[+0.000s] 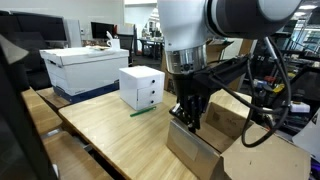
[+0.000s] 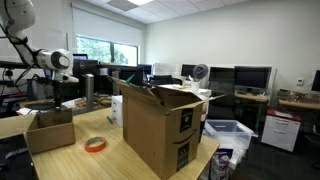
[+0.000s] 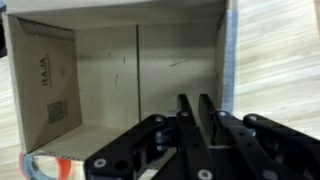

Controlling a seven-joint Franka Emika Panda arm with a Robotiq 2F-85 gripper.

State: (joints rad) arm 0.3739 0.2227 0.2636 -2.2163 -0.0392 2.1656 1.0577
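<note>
Gripper (image 3: pixel 195 112), fingers almost pressed together with nothing visible between them, hangs directly above the open cardboard box (image 3: pixel 110 80), one box wall just beside the fingertips.

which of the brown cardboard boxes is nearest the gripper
The low open brown cardboard box directly below the gripper; the tall brown cardboard box with raised flaps stands farther off.

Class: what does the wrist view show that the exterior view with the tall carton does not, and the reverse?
Wrist only: the bare inside of the low box, a RAJA print on its wall, the tool with fingers close together. Exterior only: the tall carton, monitors, a window. Both: the low box and the wooden table.
</note>
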